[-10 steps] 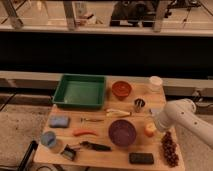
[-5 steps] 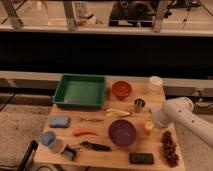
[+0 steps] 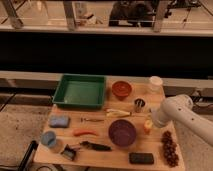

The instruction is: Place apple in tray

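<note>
The apple (image 3: 147, 127), small and orange-yellow, sits on the wooden table (image 3: 107, 159) just right of the purple bowl (image 3: 122, 132). My gripper (image 3: 153, 121) is at the end of the white arm (image 3: 175, 111), which comes in from the right. It is low over the table, right at the apple's upper right side, and the arm's end hides part of it. The green tray (image 3: 56, 97) stands empty at the back left of the table, well away from the gripper.
A terracotta bowl (image 3: 121, 90), a metal cup (image 3: 139, 105) and a white cup (image 3: 155, 84) stand behind the apple. A pale long item (image 3: 119, 113), a carrot (image 3: 85, 132), a blue sponge (image 3: 59, 121), a blue cup (image 3: 49, 139), dark grapes (image 3: 169, 148) and a black block (image 3: 141, 158) lie around.
The arm's end has edged slightly left and closer to the apple. The apple has shifted slightly back and left, and the other objects stay where they were.
</note>
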### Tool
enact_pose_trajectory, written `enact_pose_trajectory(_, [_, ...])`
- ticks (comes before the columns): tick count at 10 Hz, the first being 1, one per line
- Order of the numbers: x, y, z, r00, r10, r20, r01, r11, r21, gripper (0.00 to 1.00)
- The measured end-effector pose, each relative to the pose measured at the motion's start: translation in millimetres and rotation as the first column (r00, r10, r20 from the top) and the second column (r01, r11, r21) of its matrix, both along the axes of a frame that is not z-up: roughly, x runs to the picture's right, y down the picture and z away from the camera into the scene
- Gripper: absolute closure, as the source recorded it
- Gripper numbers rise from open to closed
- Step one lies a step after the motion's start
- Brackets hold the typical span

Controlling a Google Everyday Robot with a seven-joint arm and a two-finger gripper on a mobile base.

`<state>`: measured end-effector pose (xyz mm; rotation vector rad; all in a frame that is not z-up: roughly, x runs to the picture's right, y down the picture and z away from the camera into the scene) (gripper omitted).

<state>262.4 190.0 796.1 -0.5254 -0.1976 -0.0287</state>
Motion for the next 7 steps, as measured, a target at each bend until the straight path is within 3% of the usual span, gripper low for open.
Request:
enact_pose_trajectory(3, [-2,-39,-43.2,1.0,0.007,-0.008,-0.006,0.9976,0.069,1.0])
enact_pose_trajectory(6, [-13,-78,-93.3,1.0,-0.003,0.018,0.0,0.9863,0.165,1.0])
enact_pose_trajectory(7, [-31,-88,-104.8,0.999,-0.026,0.044,0.017,0.9811,0.193,1.0])
